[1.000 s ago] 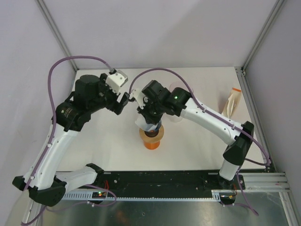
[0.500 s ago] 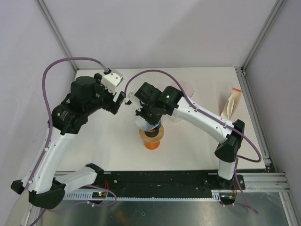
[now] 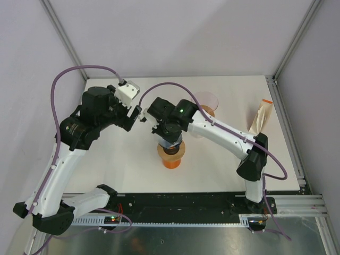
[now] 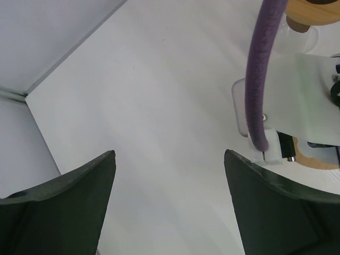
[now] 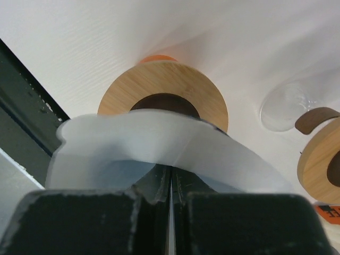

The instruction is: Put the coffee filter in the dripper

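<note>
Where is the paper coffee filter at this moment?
The filter is pinched in the shut right hand, just over the wooden ring of the dripper in the right wrist view, near the middle of the table.

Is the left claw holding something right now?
No, the left claw is wide open, and only the white table shows in the gap.

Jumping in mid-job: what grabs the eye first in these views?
The right claw, shut on a white paper filter, holds it over the wood-ringed orange dripper in the middle of the table. The left claw hangs open and empty to its left. A pale packet with an orange end lies at the table's right edge.
</note>
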Controlling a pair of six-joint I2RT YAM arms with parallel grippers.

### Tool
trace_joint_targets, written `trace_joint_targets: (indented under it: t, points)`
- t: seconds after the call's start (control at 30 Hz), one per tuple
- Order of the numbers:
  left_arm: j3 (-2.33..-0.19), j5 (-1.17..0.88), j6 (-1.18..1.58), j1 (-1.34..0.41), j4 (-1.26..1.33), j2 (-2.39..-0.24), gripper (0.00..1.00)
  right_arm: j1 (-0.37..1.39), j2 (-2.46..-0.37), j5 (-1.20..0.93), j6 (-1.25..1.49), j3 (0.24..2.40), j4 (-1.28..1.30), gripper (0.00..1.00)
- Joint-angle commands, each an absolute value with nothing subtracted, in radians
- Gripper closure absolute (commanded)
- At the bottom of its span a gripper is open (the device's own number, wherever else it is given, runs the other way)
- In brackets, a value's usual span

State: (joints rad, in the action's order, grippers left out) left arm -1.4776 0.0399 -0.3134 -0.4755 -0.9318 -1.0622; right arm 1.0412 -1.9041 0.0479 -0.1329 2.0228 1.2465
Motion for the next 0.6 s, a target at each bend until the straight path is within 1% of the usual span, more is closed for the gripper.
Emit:
trace_joint_targets:
  t: [0.0,0.37,0.57]
  points:
    - [-1.514,0.036,-0.295,-0.474,-0.839,-1.065,0.12,1.077,-1.933,0.018,-0.176,1.986,1.216,1.00]
    - [-1.511,0.032,-0.301,-0.473,-0.841,-1.070,0.11,1.075,-1.940,0.012,-0.164,1.896,1.160,1.00]
    - [-1.510,0.028,-0.303,-0.474,-0.841,-1.070,0.11,1.074,-1.930,0.016,-0.164,1.945,1.164,1.00]
